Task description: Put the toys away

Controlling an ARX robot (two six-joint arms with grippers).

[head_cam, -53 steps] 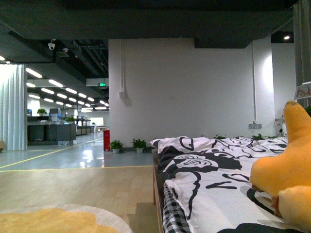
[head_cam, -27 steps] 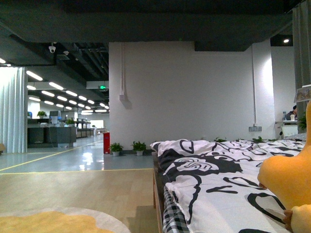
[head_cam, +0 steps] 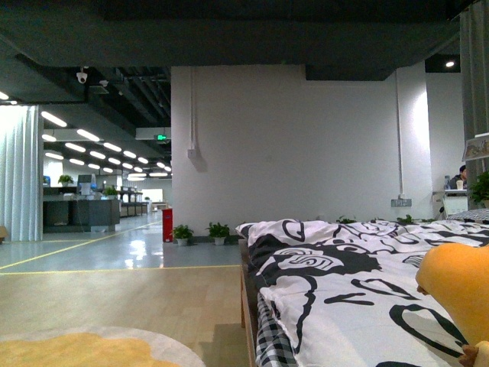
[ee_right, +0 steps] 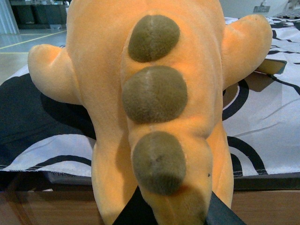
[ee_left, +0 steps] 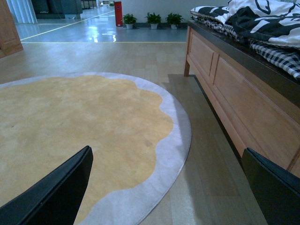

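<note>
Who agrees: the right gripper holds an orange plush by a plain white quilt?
Wrong: the quilt is white with black patterns, not plain, as the right wrist view shows. The right gripper does hold the orange plush.

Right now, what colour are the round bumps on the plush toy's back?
Olive-brown bumps on the orange toy; right wrist view.

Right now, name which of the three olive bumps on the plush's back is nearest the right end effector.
The last bump in the row, beside the right end effector; the other two sit farther along the plush.
</note>
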